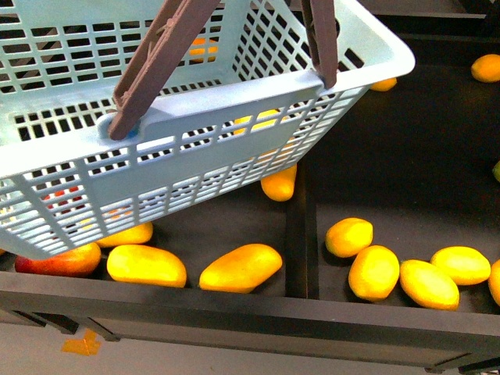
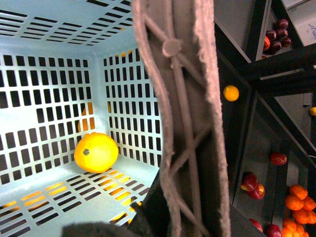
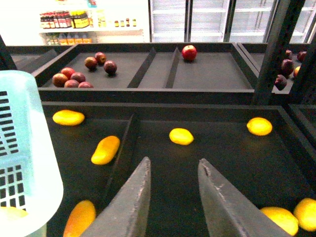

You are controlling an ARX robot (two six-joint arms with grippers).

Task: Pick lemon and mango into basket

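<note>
The pale turquoise basket (image 1: 195,117) hangs tilted over the left compartment by its brown handles (image 1: 156,62). My left gripper (image 2: 173,210) is shut on the handle (image 2: 187,123). A plump yellow lemon (image 2: 96,152) lies inside the basket. Long yellow-orange mangoes (image 1: 241,268) lie below the basket, and plump lemons (image 1: 348,237) lie in the right compartment. My right gripper (image 3: 173,165) is open and empty above the dark tray floor. A lemon (image 3: 181,136) lies ahead of it, a mango (image 3: 105,150) and the basket (image 3: 29,163) off to one side.
A dark divider (image 1: 295,234) splits the tray into mango and lemon compartments. A dark red mango (image 1: 58,262) lies under the basket. A lemon (image 1: 486,68) sits far right. The upper shelf holds dark red fruits (image 3: 74,79) and a red apple (image 3: 189,52).
</note>
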